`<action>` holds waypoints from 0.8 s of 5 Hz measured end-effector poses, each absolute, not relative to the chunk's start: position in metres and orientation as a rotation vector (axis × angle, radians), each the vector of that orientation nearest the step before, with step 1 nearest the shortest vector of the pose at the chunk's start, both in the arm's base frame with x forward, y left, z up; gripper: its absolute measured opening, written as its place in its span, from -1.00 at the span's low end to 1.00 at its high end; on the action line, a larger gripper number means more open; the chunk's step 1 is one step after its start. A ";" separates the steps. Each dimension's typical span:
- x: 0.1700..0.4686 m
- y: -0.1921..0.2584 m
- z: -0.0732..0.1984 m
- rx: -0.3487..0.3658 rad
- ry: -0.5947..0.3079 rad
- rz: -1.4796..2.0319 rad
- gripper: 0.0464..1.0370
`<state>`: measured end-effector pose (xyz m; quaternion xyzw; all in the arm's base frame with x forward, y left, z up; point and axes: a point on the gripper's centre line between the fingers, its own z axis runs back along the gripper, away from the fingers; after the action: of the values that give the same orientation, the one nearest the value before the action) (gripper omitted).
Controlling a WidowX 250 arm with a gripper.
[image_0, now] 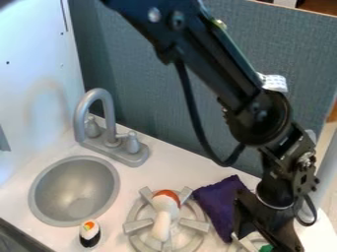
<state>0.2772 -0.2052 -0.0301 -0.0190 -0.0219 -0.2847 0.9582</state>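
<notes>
Purple cloth lies just beside the parted fingers, near a burner.

1. Black on gripper and arm.
2. Deep purple, unpatterned, on cloth.
3. White over black on sushi; orange and green on top.
4. Cream-white on toy, orange-red at 1 end.
5. Silver-grey on sink, faucet, burner.
6. White on counter.
7. Blue-grey, finely woven pattern, on panel.

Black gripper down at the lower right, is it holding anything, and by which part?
I can't tell. The gripper is by the purple cloth, but no hold on it or anything else can be made out.
</notes>
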 end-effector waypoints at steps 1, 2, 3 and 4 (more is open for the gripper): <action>0.285 -0.211 -0.038 -0.030 -0.033 -0.598 0.93; 0.290 -0.214 -0.046 -0.004 -0.015 -0.587 0.93; 0.292 -0.220 -0.051 -0.003 -0.011 -0.604 0.93; 0.292 -0.224 -0.058 -0.017 0.006 -0.604 0.93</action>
<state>0.2917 -0.2239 -0.0581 -0.0081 0.0028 -0.2973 0.9547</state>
